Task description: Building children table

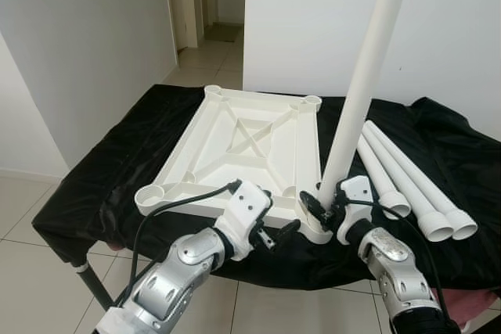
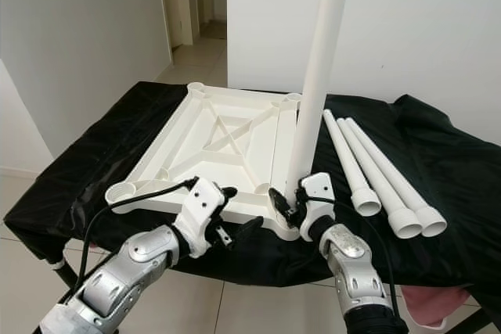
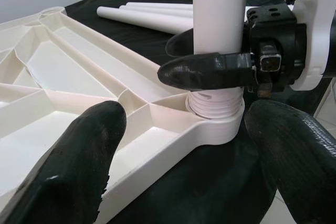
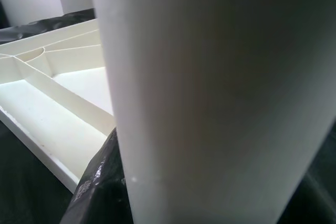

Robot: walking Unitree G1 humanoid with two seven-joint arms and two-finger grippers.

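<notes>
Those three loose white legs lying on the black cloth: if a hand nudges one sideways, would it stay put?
Probably not. The three loose legs are smooth round tubes, so one would likely roll, though the wrinkled black cloth might slow it. Their flared ends would probably make them curve. They look rigid and fairly light.

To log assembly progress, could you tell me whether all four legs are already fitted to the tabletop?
No, one leg stands in a tabletop corner socket, while three legs lie beside it.

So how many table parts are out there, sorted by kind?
Tabletop panel, upside down on the black cloth: 1
Leg held upright in the corner socket by the right pincer: 1
Loose legs lying beside it: 3
Total: 5
</notes>
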